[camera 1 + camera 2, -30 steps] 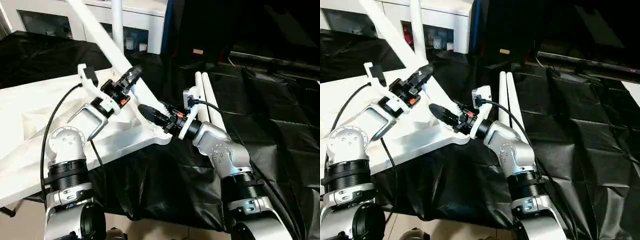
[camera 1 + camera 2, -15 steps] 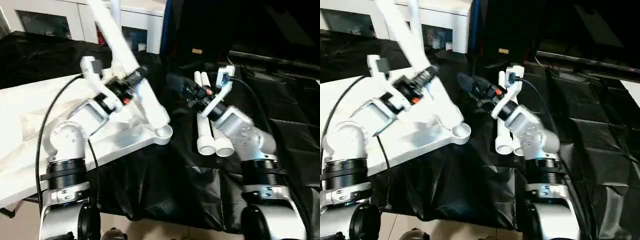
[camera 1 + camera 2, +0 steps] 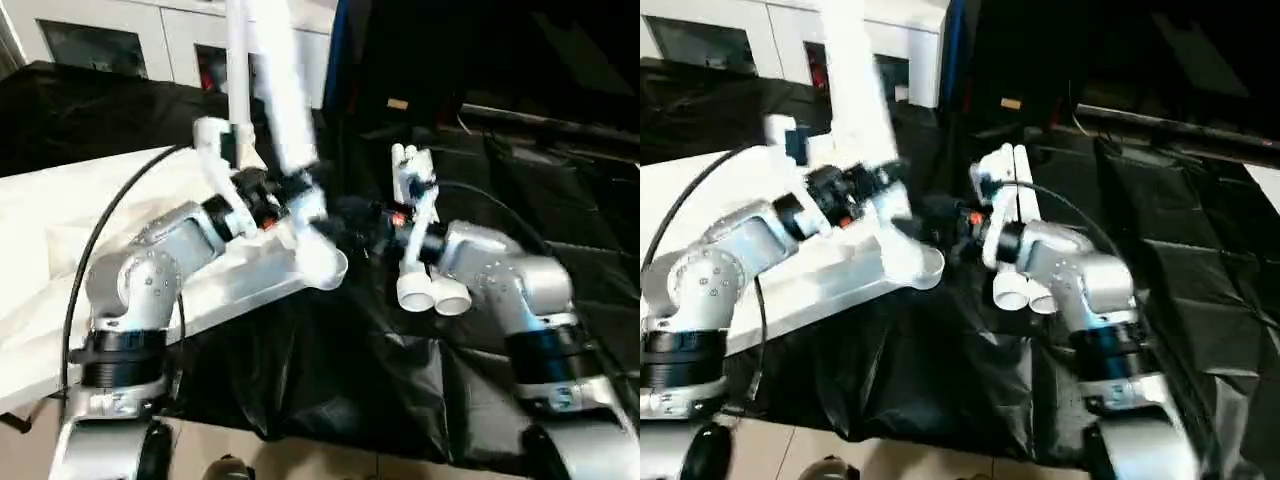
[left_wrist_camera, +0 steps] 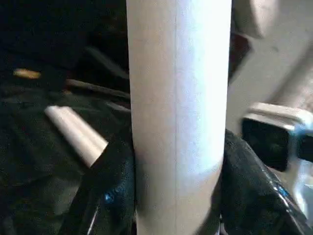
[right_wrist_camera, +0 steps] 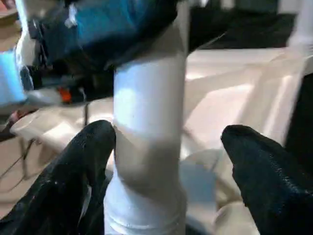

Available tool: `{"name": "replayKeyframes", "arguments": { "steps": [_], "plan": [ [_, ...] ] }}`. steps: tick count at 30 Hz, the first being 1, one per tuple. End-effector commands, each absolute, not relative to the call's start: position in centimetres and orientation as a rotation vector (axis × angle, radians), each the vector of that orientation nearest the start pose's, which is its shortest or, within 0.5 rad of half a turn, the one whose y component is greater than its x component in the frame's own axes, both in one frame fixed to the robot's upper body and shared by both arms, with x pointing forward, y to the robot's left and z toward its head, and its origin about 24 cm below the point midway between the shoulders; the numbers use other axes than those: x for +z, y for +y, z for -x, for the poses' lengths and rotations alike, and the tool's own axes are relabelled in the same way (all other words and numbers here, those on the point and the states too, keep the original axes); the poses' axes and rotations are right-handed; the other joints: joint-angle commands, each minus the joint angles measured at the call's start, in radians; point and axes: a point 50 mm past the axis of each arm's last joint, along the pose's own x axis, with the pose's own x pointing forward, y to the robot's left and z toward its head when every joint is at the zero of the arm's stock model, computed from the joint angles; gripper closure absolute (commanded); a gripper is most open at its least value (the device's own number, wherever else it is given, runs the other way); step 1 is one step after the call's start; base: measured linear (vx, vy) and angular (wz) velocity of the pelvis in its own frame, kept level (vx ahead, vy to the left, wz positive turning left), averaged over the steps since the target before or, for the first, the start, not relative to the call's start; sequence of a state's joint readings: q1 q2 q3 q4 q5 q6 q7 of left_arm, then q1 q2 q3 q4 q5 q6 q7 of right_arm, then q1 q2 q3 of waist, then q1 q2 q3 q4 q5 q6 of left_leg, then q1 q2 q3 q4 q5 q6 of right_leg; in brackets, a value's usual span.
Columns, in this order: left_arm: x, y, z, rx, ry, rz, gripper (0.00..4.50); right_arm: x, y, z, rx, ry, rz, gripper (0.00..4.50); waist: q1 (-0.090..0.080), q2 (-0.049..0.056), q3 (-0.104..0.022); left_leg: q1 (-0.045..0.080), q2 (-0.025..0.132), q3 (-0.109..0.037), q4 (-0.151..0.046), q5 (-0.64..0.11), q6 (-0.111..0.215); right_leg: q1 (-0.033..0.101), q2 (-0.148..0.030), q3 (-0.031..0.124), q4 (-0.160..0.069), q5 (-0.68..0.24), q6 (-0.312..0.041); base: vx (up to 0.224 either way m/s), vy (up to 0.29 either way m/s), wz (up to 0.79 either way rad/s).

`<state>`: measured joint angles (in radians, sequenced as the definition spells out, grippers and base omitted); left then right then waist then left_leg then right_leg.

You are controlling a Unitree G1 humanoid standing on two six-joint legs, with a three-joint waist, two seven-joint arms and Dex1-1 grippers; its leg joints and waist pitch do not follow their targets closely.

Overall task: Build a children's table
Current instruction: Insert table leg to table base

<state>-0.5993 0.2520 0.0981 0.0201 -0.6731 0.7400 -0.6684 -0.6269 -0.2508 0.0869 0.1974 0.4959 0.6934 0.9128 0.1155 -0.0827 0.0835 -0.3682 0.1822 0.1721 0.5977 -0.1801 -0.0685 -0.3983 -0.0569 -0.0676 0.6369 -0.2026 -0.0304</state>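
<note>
Since 1 s ago the leg (image 3: 283, 110) is swung from a steep lean to nearly upright, lower end at the near corner socket (image 3: 325, 262) of the upturned table top (image 3: 60, 250). Left tool (image 4: 176, 196) is clamped on its shaft. Right tool (image 5: 166, 147) is pulled off, fingers wide, straddling the leg's lower end w/o touching. Two spare legs (image 3: 432, 290) lie just beside. Leg axis vs socket: near-aligned, probably ready to be pushed down.

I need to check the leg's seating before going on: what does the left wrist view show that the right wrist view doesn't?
Left wrist view alone: a spare leg lying on the black cloth behind. Right wrist view alone: the right gripper open either side of the leg's lower end at the tabletop's corner socket. Both show that same leg.
</note>
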Motion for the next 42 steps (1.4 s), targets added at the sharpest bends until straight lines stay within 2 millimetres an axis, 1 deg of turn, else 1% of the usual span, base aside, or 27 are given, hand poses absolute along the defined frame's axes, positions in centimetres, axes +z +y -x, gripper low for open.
{"name": "replayKeyframes", "arguments": {
  "steps": [1, 3, 5, 7, 8, 11, 12, 13, 14, 17, 25, 27, 28, 29, 30, 31, 34, 39, 40, 41, 42],
  "plan": [
    [18.1, 11.1, -31.2, -1.111, 0.01, 0.352, 2.54, 13.1, -9.6, -31.7, 1.25, 0.285, -0.228, 0.57, 0.002, 0.017, -0.084, 0.012, 0.048, -0.014, -0.065, -0.091, -0.02, 0.061, -0.09, 0.058, -0.071, -0.094, -0.168, 0.0, 0.0, 0.0],
    [18.3, 10.9, -31.0, -1.144, 0.007, 0.353, 2.55, 13.1, -9.7, -31.6, 1.272, 0.299, -0.219, 0.57, 0.002, 0.016, -0.084, 0.011, 0.048, -0.013, -0.064, -0.089, -0.02, 0.063, -0.089, 0.059, -0.071, -0.09, -0.171, 0.0, 0.0, 0.0],
    [18.4, 10.4, -30.5, -1.221, 0.002, 0.348, 2.55, 13.3, -9.7, -31.5, 1.314, 0.322, -0.212, 0.57, 0.002, 0.014, -0.084, 0.011, 0.047, -0.013, -0.063, -0.094, -0.018, 0.063, -0.089, 0.058, -0.072, -0.1, -0.173, 0.0, 0.0, 0.0],
    [18.4, 10.2, -30.2, -1.253, -0.003, 0.347, 2.55, 13.3, -9.6, -31.4, 1.334, 0.331, -0.216, 0.57, 0.003, 0.015, -0.084, 0.011, 0.048, -0.013, -0.063, -0.09, -0.017, 0.063, -0.09, 0.058, -0.071, -0.098, -0.177, 0.0, 0.0, 0.0],
    [18.3, 9.9, -29.9, -1.283, -0.001, 0.347, 2.55, 13.4, -9.6, -31.4, 1.351, 0.337, -0.219, 0.57, 0.003, 0.012, -0.086, 0.011, 0.048, -0.014, -0.062, -0.084, -0.015, 0.063, -0.09, 0.057, -0.069, -0.093, -0.181, 0.0, 0.0, 0.0],
    [18.1, 9.7, -29.5, -1.323, 0.014, 0.333, 2.55, 13.6, -9.4, -31.3, 1.382, 0.342, -0.225, 0.57, 0.002, 0.012, -0.085, 0.011, 0.048, -0.013, -0.061, -0.078, -0.01, 0.062, -0.089, 0.057, -0.068, -0.083, -0.187, 0.0, 0.0, 0.0],
    [18.1, 9.7, -29.5, -1.327, 0.018, 0.33, 2.55, 13.6, -9.3, -31.2, 1.395, 0.345, -0.227, 0.57, 0.002, 0.01, -0.085, 0.012, 0.049, -0.012, -0.062, -0.081, -0.01, 0.061, -0.089, 0.057, -0.068, -0.086, -0.186, 0.0, 0.0, 0.0],
    [18.0, 9.6, -29.4, -1.331, 0.02, 0.328, 2.55, 13.6, -9.3, -31.1, 1.412, 0.349, -0.229, 0.57, 0.002, 0.011, -0.085, 0.012, 0.049, -0.012, -0.062, -0.083, -0.012, 0.062, -0.089, 0.057, -0.068, -0.092, -0.187, 0.0, 0.0, 0.0],
    [18.0, 9.6, -29.4, -1.334, 0.022, 0.328, 2.55, 13.6, -9.3, -31.1, 1.42, 0.352, -0.228, 0.57, 0.002, 0.009, -0.084, 0.012, 0.048, -0.012, -0.061, -0.085, -0.012, 0.062, -0.089, 0.058, -0.069, -0.101, -0.183, 0.0, 0.0, 0.0],
    [17.9, 9.7, -29.4, -1.338, 0.024, 0.326, 2.55, 13.5, -9.2, -30.9, 1.442, 0.364, -0.217, 0.57, 0.003, 0.011, -0.084, 0.013, 0.049, -0.012, -0.062, -0.095, -0.016, 0.061, -0.089, 0.057, -0.072, -0.123, -0.175, 0.0, 0.0, 0.0],
    [17.8, 9.7, -29.4, -1.346, 0.034, 0.32, 2.55, 13.4, -9.0, -31.0, 1.46, 0.369, -0.195, 0.57, 0.003, 0.01, -0.085, 0.011, 0.048, -0.013, -0.061, -0.093, -0.019, 0.061, -0.089, 0.057, -0.071, -0.119, -0.173, 0.0, 0.0, 0.0],
    [17.8, 9.7, -29.4, -1.35, 0.036, 0.317, 2.55, 13.4, -9.0, -31.0, 1.46, 0.368, -0.196, 0.84, 0.003, 0.011, -0.085, 0.012, 0.048, -0.013, -0.061, -0.098, -0.021, 0.061, -0.09, 0.057, -0.072, -0.128, -0.172, 0.0, 0.0, 0.0],
    [17.8, 9.7, -29.3, -1.351, 0.037, 0.316, 2.55, 13.4, -8.9, -31.0, 1.46, 0.368, -0.196, 0.84, 0.003, 0.011, -0.085, 0.012, 0.048, -0.013, -0.061, -0.097, -0.022, 0.061, -0.089, 0.057, -0.071, -0.127, -0.172, 0.0, 0.0, 0.0],
    [17.7, 9.8, -29.3, -1.353, 0.041, 0.312, 2.55, 13.4, -8.9, -31.0, 1.461, 0.367, -0.197, 1.04, 0.003, 0.013, -0.085, 0.011, 0.048, -0.014, -0.061, -0.097, -0.022, 0.061, -0.089, 0.057, -0.07, -0.122, -0.172, 0.0, 0.0, 0.0],
    [17.7, 9.8, -29.3, -1.354, 0.044, 0.308, 2.55, 13.4, -8.9, -31.1, 1.46, 0.366, -0.197, 1.16, 0.003, 0.012, -0.085, 0.011, 0.048, -0.014, -0.061, -0.096, -0.023, 0.061, -0.088, 0.057, -0.07, -0.118, -0.173, 0.0, 0.0, 0.0],
    [17.6, 9.8, -29.3, -1.354, 0.046, 0.305, 2.55, 13.4, -8.8, -31.1, 1.459, 0.365, -0.197, 1.16, 0.003, 0.012, -0.085, 0.012, 0.048, -0.014, -0.061, -0.097, -0.023, 0.061, -0.089, 0.057, -0.07, -0.119, -0.174, 0.0, 0.0, 0.0],
    [17.5, 9.9, -29.4, -1.352, 0.05, 0.302, 2.55, 13.4, -8.8, -31.2, 1.458, 0.364, -0.197, 1.38, 0.004, 0.012, -0.086, 0.012, 0.048, -0.014, -0.061, -0.098, -0.024, 0.061, -0.089, 0.057, -0.07, -0.12, -0.174, 0.0, 0.0, 0.0],
    [17.4, 10.0, -29.3, -1.355, 0.058, 0.298, 2.55, 13.3, -8.7, -31.3, 1.455, 0.36, -0.199, 1.87, 0.003, 0.013, -0.086, 0.011, 0.048, -0.014, -0.061, -0.096, -0.024, 0.061, -0.088, 0.056, -0.068, -0.107, -0.178, 0.0, 0.0, 0.0],
    [17.4, 10.0, -29.3, -1.356, 0.059, 0.297, 2.55, 13.3, -8.6, -31.3, 1.456, 0.358, -0.2, 1.87, 0.004, 0.014, -0.086, 0.011, 0.048, -0.014, -0.061, -0.097, -0.024, 0.062, -0.089, 0.057, -0.067, -0.109, -0.178, 0.0, 0.0, 0.0],
    [17.4, 10.1, -29.3, -1.356, 0.061, 0.296, 2.55, 13.3, -8.6, -31.3, 1.456, 0.357, -0.201, 2.1, 0.004, 0.014, -0.085, 0.011, 0.047, -0.014, -0.061, -0.101, -0.025, 0.061, -0.089, 0.057, -0.069, -0.116, -0.178, 0.0, 0.0, 0.0],
    [17.4, 10.1, -29.4, -1.356, 0.062, 0.296, 2.55, 13.3, -8.6, -31.3, 1.456, 0.357, -0.201, 2.15, 0.004, 0.014, -0.086, 0.011, 0.048, -0.014, -0.061, -0.099, -0.026, 0.062, -0.089, 0.057, -0.068, -0.115, -0.177, 0.0, 0.0, 0.0]
  ]
}}
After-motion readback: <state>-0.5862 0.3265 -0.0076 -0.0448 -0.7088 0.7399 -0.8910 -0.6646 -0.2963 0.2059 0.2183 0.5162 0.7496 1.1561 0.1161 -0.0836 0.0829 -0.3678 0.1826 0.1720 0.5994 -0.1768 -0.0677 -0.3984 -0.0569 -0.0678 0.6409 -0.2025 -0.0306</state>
